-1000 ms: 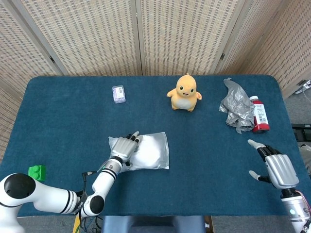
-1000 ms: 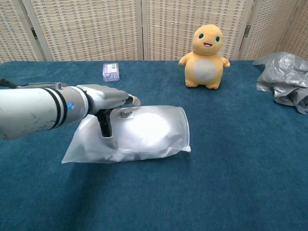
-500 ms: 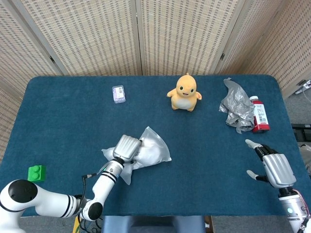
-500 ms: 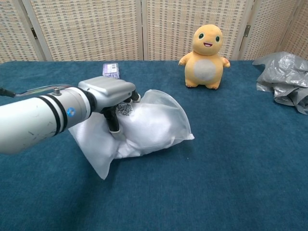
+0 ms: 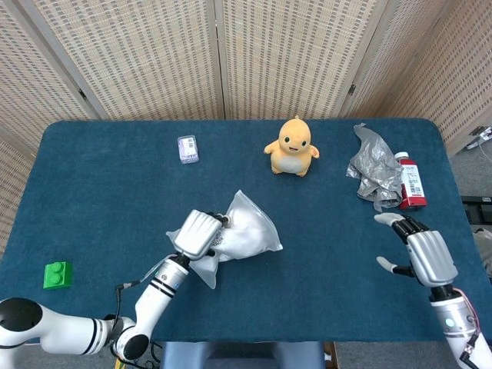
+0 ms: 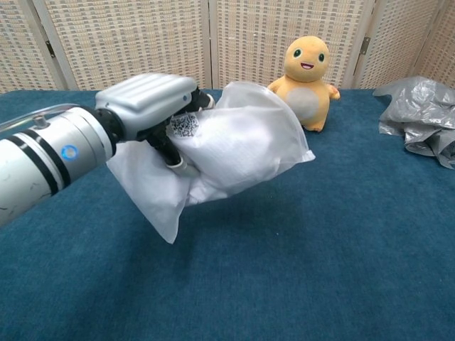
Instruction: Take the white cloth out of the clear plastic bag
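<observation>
Clear plastic bag (image 6: 234,145) gripped in left hand (image 6: 146,106), off table.

The left hand (image 5: 196,234) is closed in a grip, arm raised; the right hand (image 5: 427,257) hovers with fingers spread.

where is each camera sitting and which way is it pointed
Head view: high above the near edge, looking down on the whole table; shows left hand gripping the plastic bag, and right hand open.
Chest view: low at the near edge, facing level across; shows left hand only.
Shared: bag, plush toy.
</observation>
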Robot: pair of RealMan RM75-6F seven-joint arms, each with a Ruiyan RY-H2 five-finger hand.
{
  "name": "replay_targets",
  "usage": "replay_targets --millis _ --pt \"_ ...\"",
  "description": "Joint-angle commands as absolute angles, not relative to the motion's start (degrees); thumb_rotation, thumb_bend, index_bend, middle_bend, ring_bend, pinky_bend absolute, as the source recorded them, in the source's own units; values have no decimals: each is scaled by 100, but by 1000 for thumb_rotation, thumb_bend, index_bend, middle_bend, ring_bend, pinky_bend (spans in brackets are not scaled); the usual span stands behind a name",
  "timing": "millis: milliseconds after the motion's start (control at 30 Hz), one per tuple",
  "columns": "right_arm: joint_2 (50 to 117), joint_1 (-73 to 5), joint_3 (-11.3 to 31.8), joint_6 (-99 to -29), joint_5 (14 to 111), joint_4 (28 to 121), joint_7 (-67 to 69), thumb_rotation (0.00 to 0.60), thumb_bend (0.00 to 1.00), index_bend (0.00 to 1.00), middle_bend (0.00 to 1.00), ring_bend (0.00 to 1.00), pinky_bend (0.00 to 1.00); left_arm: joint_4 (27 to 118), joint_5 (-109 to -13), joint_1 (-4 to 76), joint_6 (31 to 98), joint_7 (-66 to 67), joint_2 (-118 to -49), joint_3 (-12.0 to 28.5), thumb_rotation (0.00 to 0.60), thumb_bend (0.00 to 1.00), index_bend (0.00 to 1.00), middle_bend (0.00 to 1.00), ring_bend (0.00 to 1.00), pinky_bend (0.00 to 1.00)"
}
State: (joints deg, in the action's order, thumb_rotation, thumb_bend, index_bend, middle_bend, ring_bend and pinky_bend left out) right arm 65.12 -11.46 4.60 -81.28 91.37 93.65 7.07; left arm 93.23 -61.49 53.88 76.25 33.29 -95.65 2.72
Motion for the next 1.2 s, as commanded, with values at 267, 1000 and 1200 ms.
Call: replay_targets --millis 267,1000,1200 --pt "6872 -1799 878 -7751 9147 9651 718 600 51 471 228 196 411 10085 -6770 5164 7811 3805 -9240 500 600 60 487 653 610 706" --pt "7642 -2835 1283 -7061 8882 9877 286 600 57 503 218 186 396 10389 -7129 5001 7580 4406 -9185 865 600 59 482 652 611 706" --pt "7812 -3007 1298 -6959 8811 9856 174 600 4 489 166 150 371 10467 -7221 4925 7554 4432 -9139 900 600 59 482 652 611 706"
